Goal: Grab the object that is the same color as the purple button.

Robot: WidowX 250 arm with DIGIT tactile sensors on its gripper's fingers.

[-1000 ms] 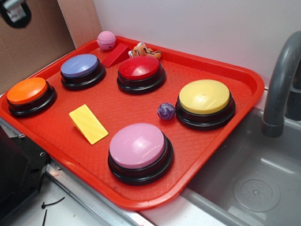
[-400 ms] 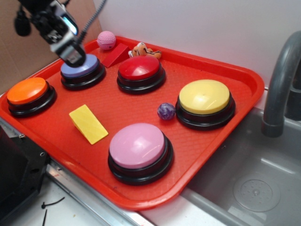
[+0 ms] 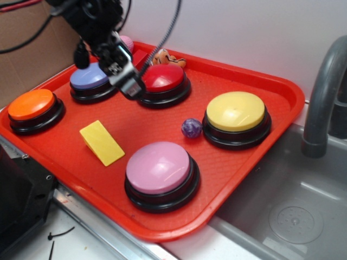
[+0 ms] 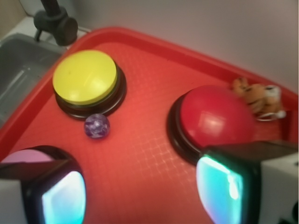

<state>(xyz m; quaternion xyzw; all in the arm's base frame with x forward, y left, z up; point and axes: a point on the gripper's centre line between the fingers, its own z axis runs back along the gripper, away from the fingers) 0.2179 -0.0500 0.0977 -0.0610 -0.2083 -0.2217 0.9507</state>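
Ball (image 3: 191, 128) is your target: small, glossy, dark purple with pale swirls, lying on the red tray (image 3: 255, 157), just beside the yellow button (image 3: 236, 111) on its left and apart from the pink button (image 3: 158, 167) nearer the front. In the wrist view the ball (image 4: 96, 126) sits ahead and left of centre, close to the yellow button's black base. Your gripper (image 3: 130, 86) hangs above the tray between the purple button (image 3: 89, 76) and the red button (image 3: 160, 78), well apart from the ball, its fingers (image 4: 63, 196) spread wide with nothing between them. Bring it across the open tray toward the ball and centre the ball between the pads before you go down. I judge the tight spot to be the yellow button's rim: turn the wrist so neither finger lands on that base, or come in from the open side. Descend straight, since a glancing touch will likely send so round and smooth a ball rolling. Close gently and low, around its middle, or it may squirt out. Do not confuse it with the pink ball (image 3: 127, 41) at the back corner.
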